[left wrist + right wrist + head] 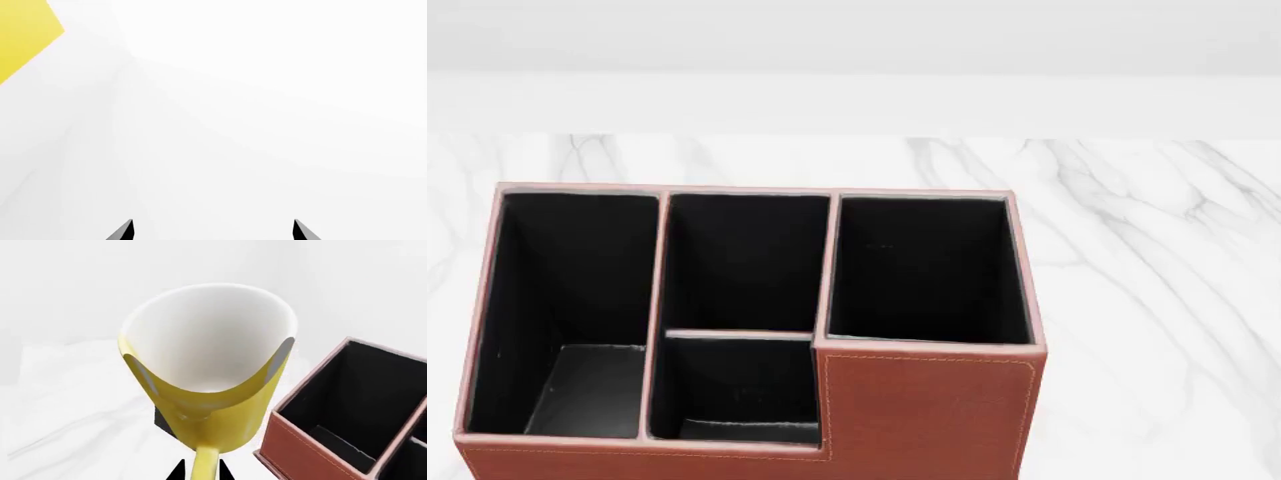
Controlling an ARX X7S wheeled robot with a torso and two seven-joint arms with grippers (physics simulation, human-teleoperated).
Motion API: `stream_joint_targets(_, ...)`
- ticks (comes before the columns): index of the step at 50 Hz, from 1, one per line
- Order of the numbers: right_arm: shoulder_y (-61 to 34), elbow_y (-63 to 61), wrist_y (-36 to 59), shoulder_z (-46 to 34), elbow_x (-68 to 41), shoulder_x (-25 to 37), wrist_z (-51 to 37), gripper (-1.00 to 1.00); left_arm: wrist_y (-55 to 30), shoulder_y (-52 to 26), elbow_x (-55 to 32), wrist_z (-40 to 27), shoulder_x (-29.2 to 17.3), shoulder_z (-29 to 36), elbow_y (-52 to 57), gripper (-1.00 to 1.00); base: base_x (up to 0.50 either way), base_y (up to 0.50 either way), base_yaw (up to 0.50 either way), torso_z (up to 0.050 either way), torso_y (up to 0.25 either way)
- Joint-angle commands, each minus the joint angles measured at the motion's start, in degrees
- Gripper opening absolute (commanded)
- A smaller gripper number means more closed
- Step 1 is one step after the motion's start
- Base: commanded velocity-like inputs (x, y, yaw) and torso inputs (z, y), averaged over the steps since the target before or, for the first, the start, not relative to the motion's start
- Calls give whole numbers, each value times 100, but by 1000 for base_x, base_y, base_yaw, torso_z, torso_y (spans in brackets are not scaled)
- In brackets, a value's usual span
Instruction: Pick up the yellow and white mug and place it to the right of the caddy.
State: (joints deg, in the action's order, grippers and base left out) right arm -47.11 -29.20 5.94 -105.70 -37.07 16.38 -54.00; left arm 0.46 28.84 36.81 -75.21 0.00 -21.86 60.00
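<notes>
- The yellow and white mug [210,375] fills the right wrist view, mouth open toward the camera, white inside and pale yellow outside, its loop handle [205,462] running down toward the right gripper [199,471].
- Two dark fingertips show on either side of the handle at the picture's edge, close together; the jaws look narrow and appear to hold the mug by its handle, though the contact itself is mostly hidden.
- The mug seems lifted off the surface, with a dark shape behind it, so I judge the pick-up done and the carry under way.
- Just beside the mug in that view stands the caddy [347,415], its reddish-brown wall and black-lined compartment showing; mug and caddy are near but apart.
- In the head view the caddy [928,410] sits near the robot, stepped front and four compartments visible, on the white marble table [1148,250]. The mug does not show in this view, so its exact place relative to the caddy's right side cannot be told from here.
- The table to the right of the caddy is the target; nothing rests there in the head view.
- The left gripper [213,231] shows only two dark tips set well apart, jaws wide and holding nothing, over a pale surface with a yellow patch [27,37] in the corner.
- Left to do: bring the mug over the spot right of the caddy, lower it upright, release.
</notes>
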Motion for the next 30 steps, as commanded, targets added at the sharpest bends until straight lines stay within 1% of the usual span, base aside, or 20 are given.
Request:
stream_joint_targets(1, -287, -1102, 571, -24, 408, 117, -544, -100, -22, -31, 25, 32, 0, 33, 0, 100, 0, 0, 0, 0, 0)
stream_joint_targets(3, -331, -1257, 647, -9, 440, 151, -634, -100, -110, -132, 154, 94, 0, 158, 0, 100, 0, 0, 0, 0, 0)
stream_joint_targets(8, -430, -1515, 740, 48, 490, 286, -769, -100, -126, -156, 165, 136, 0, 163, 0, 100, 0, 0, 0, 0, 0)
stream_joint_targets(14, -540, -1780, 890, 111, 517, 399, -923, -100, -16, -39, 6, 79, 0, 16, 0, 100, 0, 0, 0, 0, 0)
stream_joint_targets(30, -1022, -2596, 1156, 697, 364, 1139, -1576, -100, -42, -91, 28, 133, 0, 31, 0, 100, 0, 0, 0, 0, 0)
